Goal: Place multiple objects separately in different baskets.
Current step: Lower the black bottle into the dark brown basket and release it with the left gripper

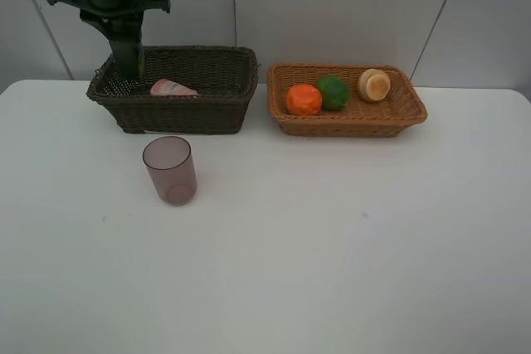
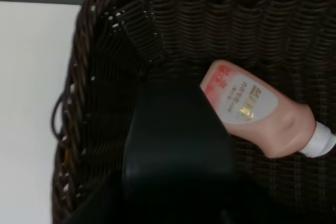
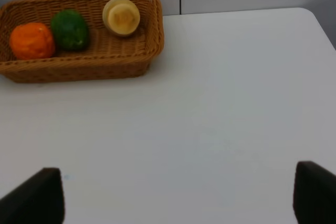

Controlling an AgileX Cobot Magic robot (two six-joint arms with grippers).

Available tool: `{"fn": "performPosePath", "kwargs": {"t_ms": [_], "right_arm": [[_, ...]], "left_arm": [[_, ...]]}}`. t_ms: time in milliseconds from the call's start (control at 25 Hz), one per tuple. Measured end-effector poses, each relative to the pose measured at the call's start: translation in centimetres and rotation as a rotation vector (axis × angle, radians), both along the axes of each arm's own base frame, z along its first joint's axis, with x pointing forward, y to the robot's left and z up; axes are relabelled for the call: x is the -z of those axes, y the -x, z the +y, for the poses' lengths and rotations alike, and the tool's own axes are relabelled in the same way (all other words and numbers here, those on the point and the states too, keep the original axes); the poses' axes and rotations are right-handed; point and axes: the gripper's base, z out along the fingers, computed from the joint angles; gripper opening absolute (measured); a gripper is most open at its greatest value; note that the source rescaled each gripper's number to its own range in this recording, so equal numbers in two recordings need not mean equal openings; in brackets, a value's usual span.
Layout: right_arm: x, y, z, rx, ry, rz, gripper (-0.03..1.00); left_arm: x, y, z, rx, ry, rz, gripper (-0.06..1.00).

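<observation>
My left gripper [image 1: 127, 54] is above the left end of the dark brown basket [image 1: 217, 80], shut on the dark green square bottle [image 2: 178, 150], which fills the middle of the left wrist view. The pink squeeze bottle [image 1: 172, 88] [image 2: 252, 111] lies on the basket floor beside it. The mauve cup [image 1: 170, 170] stands upright on the table in front of that basket. The orange [image 1: 304, 99], lime [image 1: 333, 92] and peach-coloured fruit [image 1: 374, 84] lie in the light tan basket [image 1: 412, 109]. My right gripper [image 3: 176, 203] is open and empty over bare table, out of the high view.
The white table [image 1: 348, 238] stretches wide in front of both baskets. A pale panelled wall [image 1: 348, 6] stands right behind them. The two baskets sit side by side with a narrow gap between.
</observation>
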Motion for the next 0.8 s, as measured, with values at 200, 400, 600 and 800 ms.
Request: {"fn": "performPosePath", "kwargs": {"t_ms": [200,400,600,800], "right_arm": [[0.0,0.0,0.0,0.0,0.0,0.0,0.88],[0.0,0.0,0.0,0.0,0.0,0.0,0.88],[0.0,0.0,0.0,0.0,0.0,0.0,0.88],[0.0,0.0,0.0,0.0,0.0,0.0,0.88]], "left_arm": [[2.9,-1.1,0.9,-0.018,-0.002,0.037,0.49],[4.3,-1.7,1.7,-0.029,0.0,0.039,0.49],[5.9,-2.2,1.8,-0.032,0.015,0.048,0.49],[6.1,-2.3,1.9,-0.037,0.03,0.047,0.49]]}}
